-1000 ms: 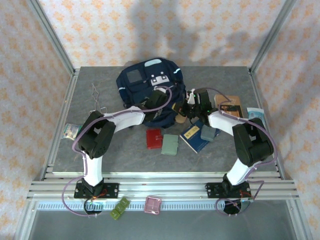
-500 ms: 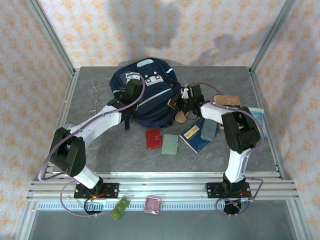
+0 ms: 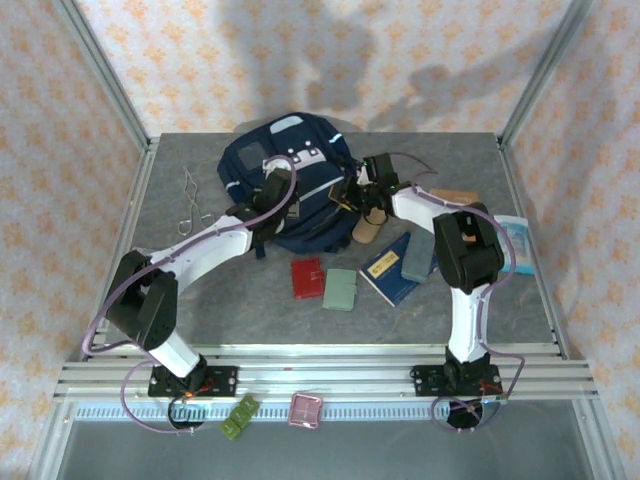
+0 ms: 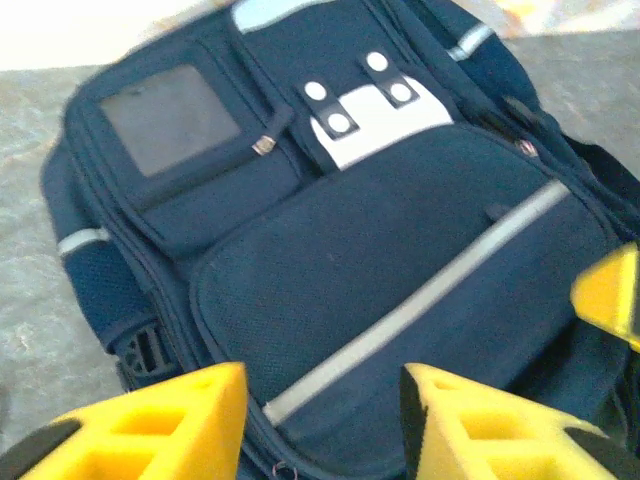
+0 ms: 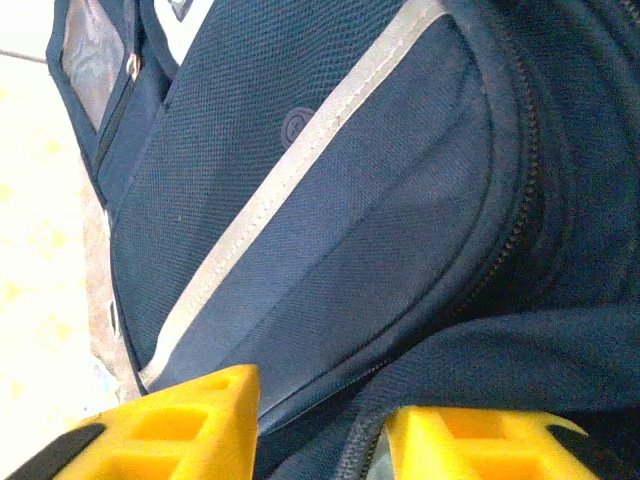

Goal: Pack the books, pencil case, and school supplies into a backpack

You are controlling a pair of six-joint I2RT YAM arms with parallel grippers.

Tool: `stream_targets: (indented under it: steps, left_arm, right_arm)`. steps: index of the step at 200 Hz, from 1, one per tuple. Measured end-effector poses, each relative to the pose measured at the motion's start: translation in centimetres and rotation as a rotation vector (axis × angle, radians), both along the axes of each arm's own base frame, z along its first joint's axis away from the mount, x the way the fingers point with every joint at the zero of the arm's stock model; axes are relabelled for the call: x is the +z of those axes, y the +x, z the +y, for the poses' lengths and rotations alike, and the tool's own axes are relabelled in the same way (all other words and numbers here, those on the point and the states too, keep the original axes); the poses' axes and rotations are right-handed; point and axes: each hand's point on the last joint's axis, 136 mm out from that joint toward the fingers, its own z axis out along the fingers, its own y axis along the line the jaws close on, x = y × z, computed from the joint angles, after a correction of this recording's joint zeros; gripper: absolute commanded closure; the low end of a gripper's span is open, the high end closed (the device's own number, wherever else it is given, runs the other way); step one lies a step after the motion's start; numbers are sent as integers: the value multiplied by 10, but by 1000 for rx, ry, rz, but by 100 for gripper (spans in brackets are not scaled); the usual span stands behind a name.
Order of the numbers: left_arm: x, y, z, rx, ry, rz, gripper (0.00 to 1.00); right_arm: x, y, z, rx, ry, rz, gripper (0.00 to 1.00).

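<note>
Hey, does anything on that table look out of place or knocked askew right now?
Nothing looks spilled or damaged. The dark blue book lies at a slant, the slate-grey slab touching or overlapping its edge. A green piece and a pink piece sit on the front frame, off the table.

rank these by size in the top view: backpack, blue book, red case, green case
1. backpack
2. blue book
3. red case and green case: they look about alike, so no ranking between them
</note>
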Motion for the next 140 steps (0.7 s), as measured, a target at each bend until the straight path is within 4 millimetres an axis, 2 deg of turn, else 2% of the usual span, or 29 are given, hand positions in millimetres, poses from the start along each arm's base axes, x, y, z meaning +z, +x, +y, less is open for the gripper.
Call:
stream_targets:
  steps: [22, 41, 57, 73, 87, 107, 124, 140]
  left_arm:
    - [-3, -15, -14, -57, -90, 28, 43]
    - [-4, -27, -31, -118, -163, 52, 43]
    - [-9, -39, -55, -192, -217, 89, 43]
    - [-15, -53, -83, -272, -257, 128, 43]
    - [-24, -66, -109, -343, -276, 160, 43]
    - [-45, -81, -137, -410, -288, 225, 43]
    - [-62, -87, -149, -429, -303, 268, 43]
    - [-71, -87, -154, -431, -322, 291, 42]
  right_arm:
    - [21, -7, -15, -28, -56, -34, 47]
    - [48, -19, -38, -74, -98, -77, 45]
    - [66, -34, -60, -124, -133, -105, 45]
    - [70, -54, -83, -174, -180, -108, 45]
    - [59, -76, -98, -199, -225, -77, 45]
    - [24, -108, -113, -211, -277, 16, 45]
    - [-9, -133, -120, -208, -317, 111, 45]
    - [-28, -146, -123, -210, -343, 179, 46]
